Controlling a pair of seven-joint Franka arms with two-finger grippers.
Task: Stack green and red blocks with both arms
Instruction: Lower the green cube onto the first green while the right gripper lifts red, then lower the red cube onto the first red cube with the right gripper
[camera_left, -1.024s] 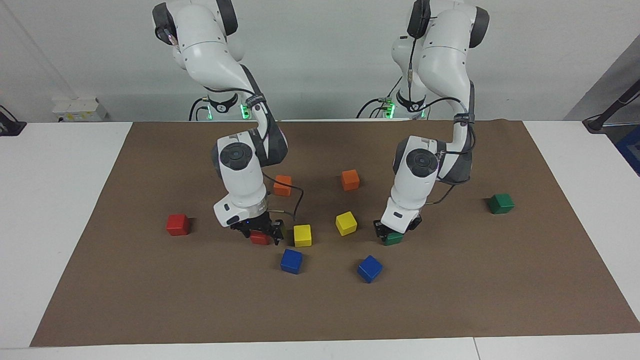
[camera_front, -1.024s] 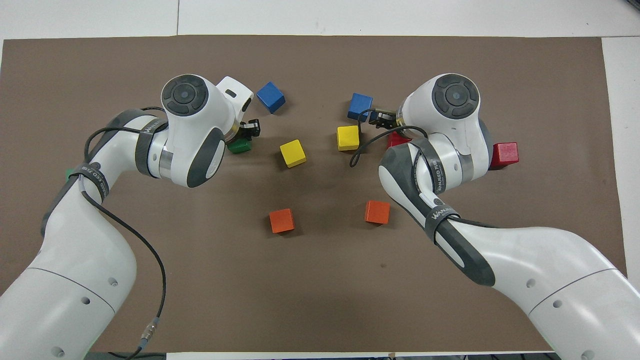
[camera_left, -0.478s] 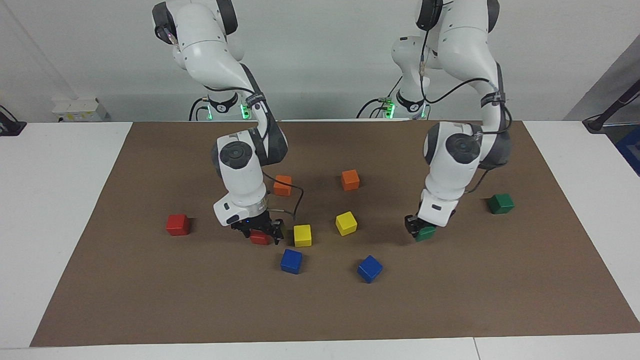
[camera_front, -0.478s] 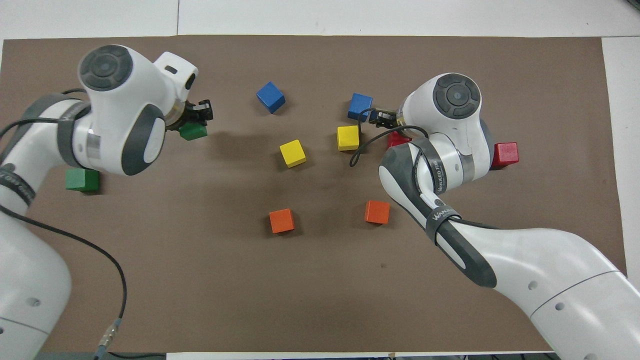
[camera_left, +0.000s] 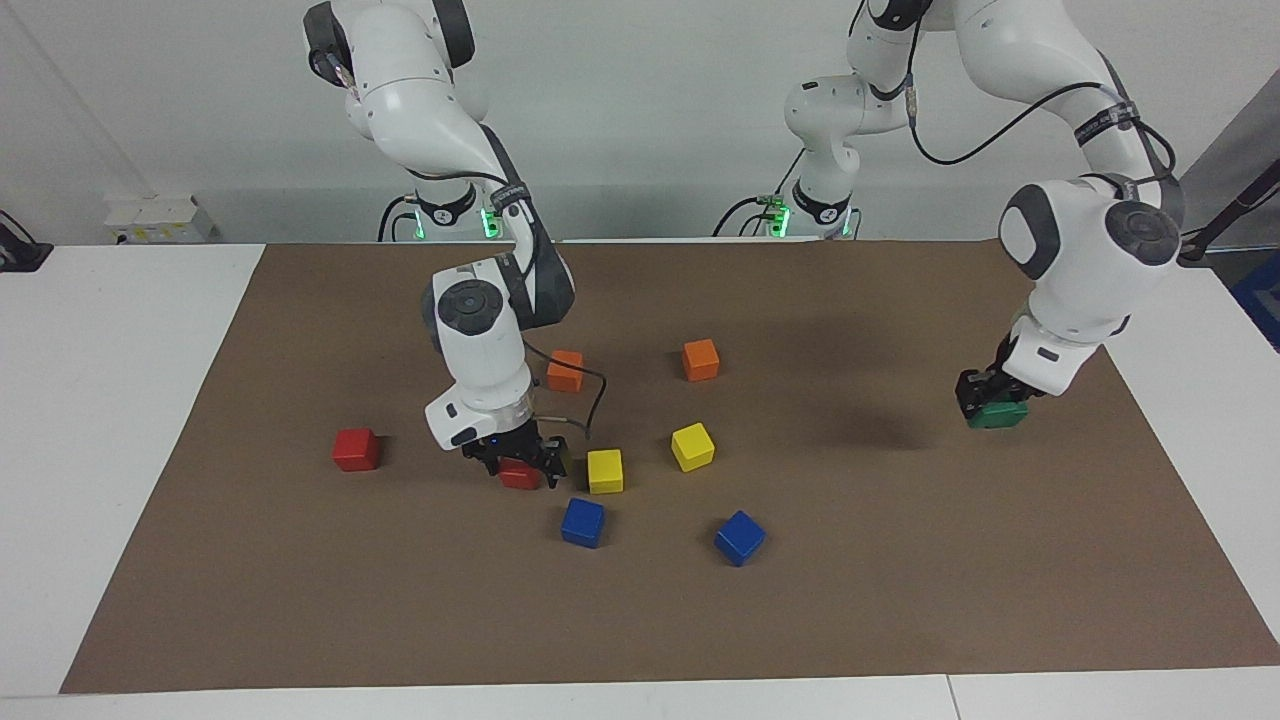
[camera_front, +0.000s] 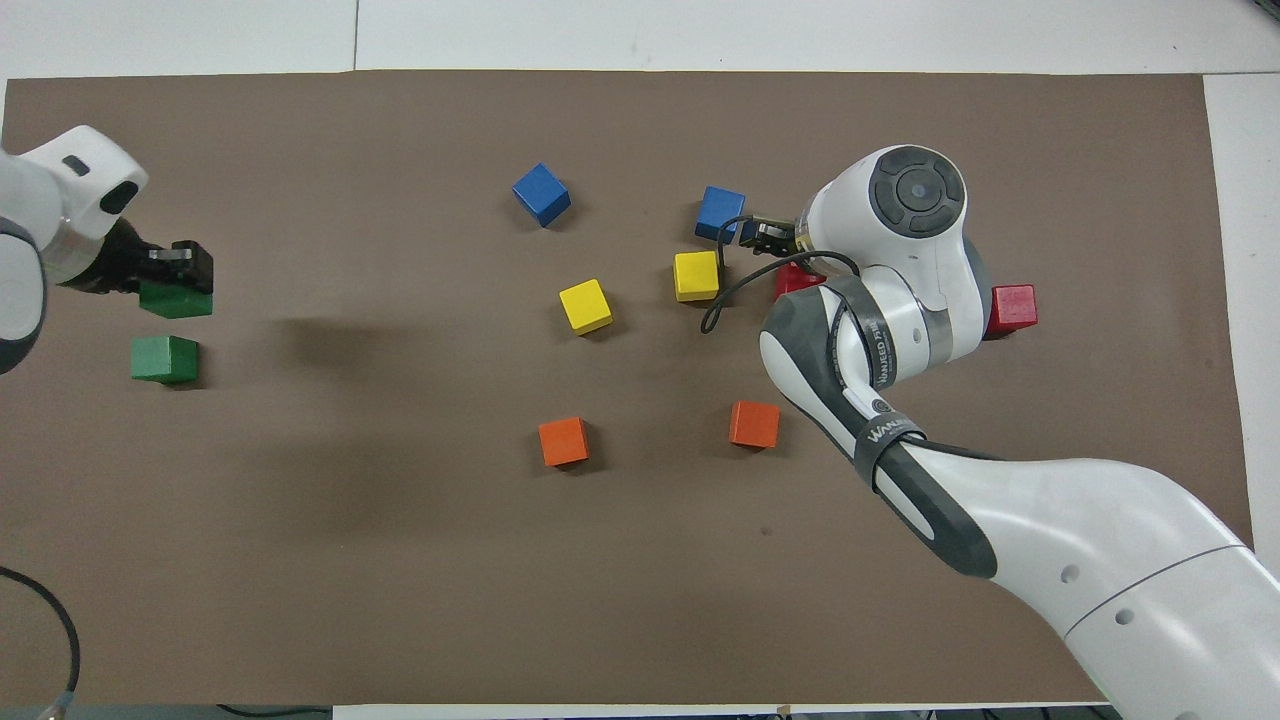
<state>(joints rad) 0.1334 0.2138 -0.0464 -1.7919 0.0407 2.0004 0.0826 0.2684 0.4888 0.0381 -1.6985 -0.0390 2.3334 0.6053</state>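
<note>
My left gripper (camera_left: 990, 402) is shut on a dark green block (camera_left: 998, 415), held high at the left arm's end of the mat. In the overhead view that held green block (camera_front: 176, 300) hangs close by the second green block (camera_front: 165, 358), which rests on the mat. The facing view hides this second block. My right gripper (camera_left: 520, 465) stands open and low, its jaws astride a red block (camera_left: 520, 477) that rests on the mat. From overhead, the arm half covers that red block (camera_front: 793, 281). A second red block (camera_left: 355, 449) sits alone toward the right arm's end.
A yellow block (camera_left: 605, 470) lies right beside my right gripper, and another yellow one (camera_left: 692, 446) sits a little past it. Two blue blocks (camera_left: 583, 522) (camera_left: 739, 537) lie farther from the robots. Two orange blocks (camera_left: 565, 370) (camera_left: 701, 359) lie nearer them. All sit on a brown mat (camera_left: 900, 600).
My left arm has lifted the green block from mid-table and carried it toward the left arm's end, up to the other green block. The right arm has not moved.
</note>
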